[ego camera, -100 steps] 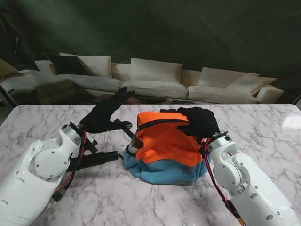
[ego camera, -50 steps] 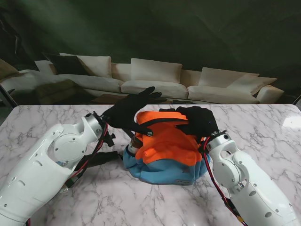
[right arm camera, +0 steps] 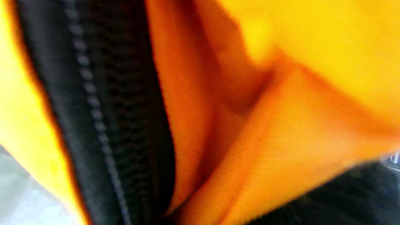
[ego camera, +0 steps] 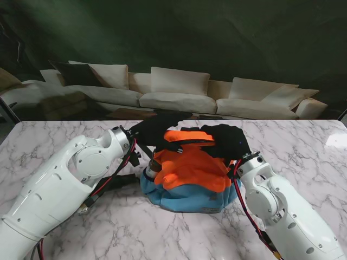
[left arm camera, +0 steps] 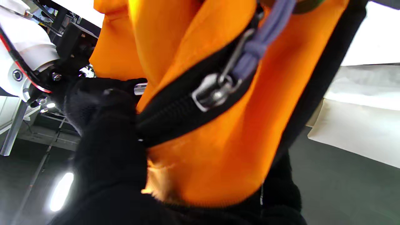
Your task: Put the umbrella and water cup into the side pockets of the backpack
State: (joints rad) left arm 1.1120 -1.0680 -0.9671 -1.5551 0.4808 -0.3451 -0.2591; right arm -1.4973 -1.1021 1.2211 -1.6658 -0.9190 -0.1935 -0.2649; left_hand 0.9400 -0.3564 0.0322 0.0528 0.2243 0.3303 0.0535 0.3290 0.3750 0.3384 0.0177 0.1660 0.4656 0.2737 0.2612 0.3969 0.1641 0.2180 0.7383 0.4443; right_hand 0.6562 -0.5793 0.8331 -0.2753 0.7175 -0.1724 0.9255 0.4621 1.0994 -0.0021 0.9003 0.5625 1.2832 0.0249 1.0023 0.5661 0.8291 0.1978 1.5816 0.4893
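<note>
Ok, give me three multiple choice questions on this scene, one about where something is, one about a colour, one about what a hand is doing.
1. Where does the backpack sit on the table?
A. between the two arms
B. at the far left corner
C. hanging off the right edge

2. What colours is the backpack?
A. red over green
B. orange over blue
C. all black

3. What is the left hand doing?
A. lying flat on the marble
B. raised open, clear of the bag
C. closing around the bag's orange top

Answers: 1 A, the arms flank it. 2 B, orange upper, blue base. 3 C, the left wrist view shows fingers closing around fabric by the zipper.
</note>
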